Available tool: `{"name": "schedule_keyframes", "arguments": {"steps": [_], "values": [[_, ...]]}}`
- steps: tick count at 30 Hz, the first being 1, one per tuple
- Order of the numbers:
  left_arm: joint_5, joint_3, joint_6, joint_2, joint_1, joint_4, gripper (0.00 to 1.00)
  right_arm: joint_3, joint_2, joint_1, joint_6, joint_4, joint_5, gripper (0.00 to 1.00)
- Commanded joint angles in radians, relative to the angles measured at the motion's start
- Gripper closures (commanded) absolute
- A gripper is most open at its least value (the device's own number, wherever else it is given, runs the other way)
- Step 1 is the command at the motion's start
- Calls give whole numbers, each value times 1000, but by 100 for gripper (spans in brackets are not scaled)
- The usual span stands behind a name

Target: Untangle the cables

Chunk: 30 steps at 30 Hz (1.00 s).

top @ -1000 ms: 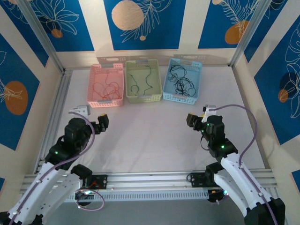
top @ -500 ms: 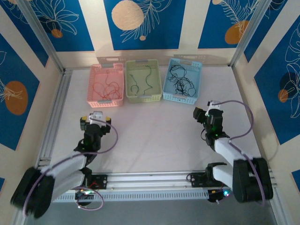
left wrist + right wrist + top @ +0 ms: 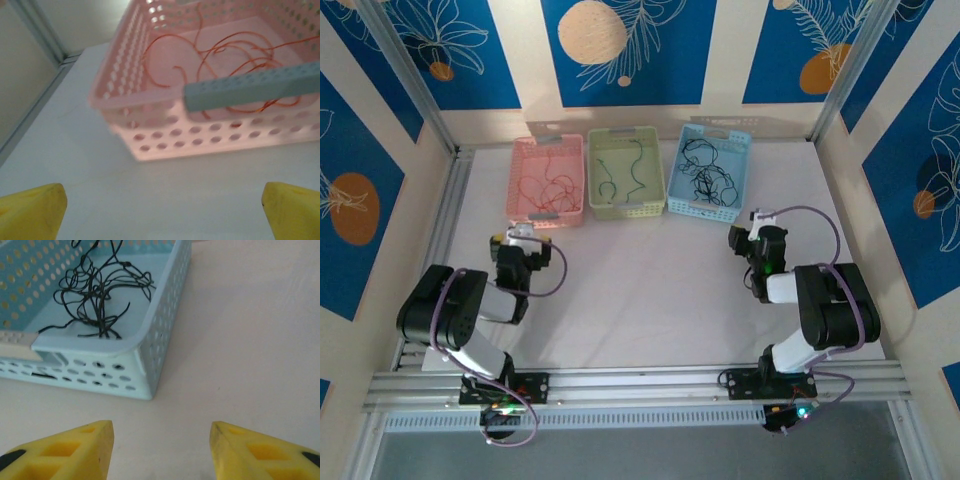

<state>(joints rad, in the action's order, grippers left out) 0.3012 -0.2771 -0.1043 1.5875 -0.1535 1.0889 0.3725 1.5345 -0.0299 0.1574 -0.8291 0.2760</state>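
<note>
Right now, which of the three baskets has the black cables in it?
The light blue basket, rightmost in the row, holds the black cables; the pink basket holds red cables and the green basket green cables.

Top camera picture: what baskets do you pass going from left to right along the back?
pink basket with red cables → green basket with green cables → blue basket with black cables

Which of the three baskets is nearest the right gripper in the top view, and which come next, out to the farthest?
1. Blue basket: right end of the row, just ahead of the right gripper.
2. Green basket: middle of the row.
3. Pink basket: left end of the row, farthest.
</note>
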Motion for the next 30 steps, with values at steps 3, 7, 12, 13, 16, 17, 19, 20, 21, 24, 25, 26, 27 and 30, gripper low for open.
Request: {"name": "schedule_keyframes", "arguments": {"steps": [3, 7, 12, 13, 16, 17, 19, 20, 21, 24, 25, 26, 27, 30], "values": [[-173, -97, 72, -24, 77, -152, 0, 27, -11, 6, -26, -8, -39, 1], [-175, -90, 71, -26, 77, -139, 0, 24, -14, 2, -32, -11, -38, 1], [-175, -90, 70, -26, 78, -139, 0, 25, -13, 2, -32, -11, -40, 1], [-176, -91, 71, -27, 77, -141, 0, 25, -12, 3, -32, -12, -40, 1], [-175, -91, 70, -27, 77, -141, 0, 26, -13, 2, -32, -12, -40, 1], [-175, -91, 70, -26, 78, -140, 0, 26, -12, 2, -32, -12, -40, 1], [-175, -91, 71, -27, 77, -142, 0, 26, -13, 2, -33, -10, -40, 1], [-175, -91, 71, -27, 77, -142, 0, 27, -11, 2, -32, -10, -40, 1], [-175, -91, 71, -27, 78, -141, 0, 29, -11, 2, -32, -7, -41, 1], [-196, -95, 62, -26, 77, -149, 0, 43, -7, 17, -35, 18, -93, 1], [-216, -98, 55, -26, 78, -156, 0, 43, -7, 20, -33, 20, -101, 1], [-226, -99, 54, -27, 77, -158, 0, 42, -8, 19, -35, 18, -102, 1], [-226, -99, 54, -27, 78, -158, 0, 41, -7, 19, -44, 13, -124, 1], [-226, -98, 54, -27, 78, -158, 0, 38, -13, 22, -54, 13, -154, 1]]}}
